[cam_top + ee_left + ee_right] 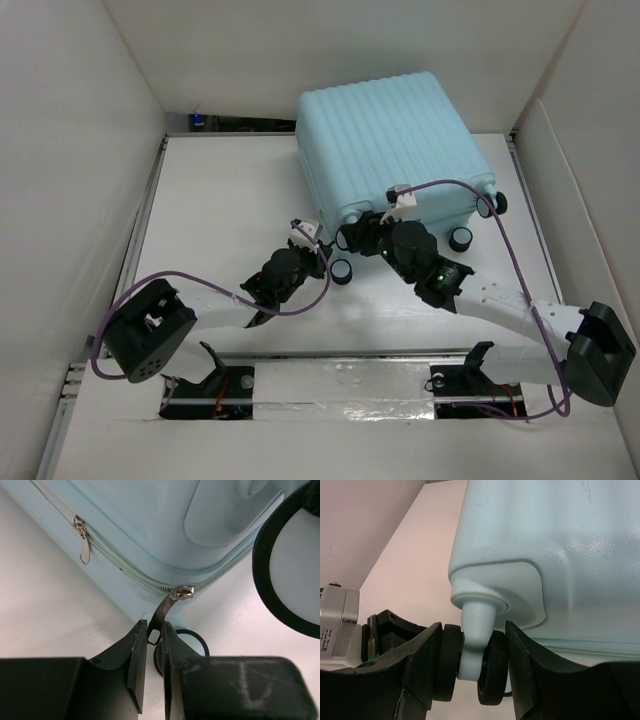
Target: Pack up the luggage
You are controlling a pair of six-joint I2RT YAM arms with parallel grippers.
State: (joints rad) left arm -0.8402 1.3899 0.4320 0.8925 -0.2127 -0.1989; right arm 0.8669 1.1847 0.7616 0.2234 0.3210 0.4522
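The closed pale aqua luggage [385, 150] lies flat at the back of the table, its wheels toward me. My left gripper [310, 235] is at its near left corner. In the left wrist view the left gripper [155, 628] is shut on a metal zipper pull [167, 605] at the corner of the zipper seam. A second zipper pull [83, 545] hangs further along the seam. My right gripper [352, 240] is at the near edge of the luggage. In the right wrist view it [473, 632] is shut on a black spinner wheel [492, 672] and its aqua stem [476, 625].
Other black-and-white wheels stand at the near right corner [461, 238] and right side [490, 203] of the luggage, and one [342, 270] sits between the arms. White walls close in left [70, 150], right [590, 160] and behind. A purple cable [510, 250] loops over the right arm.
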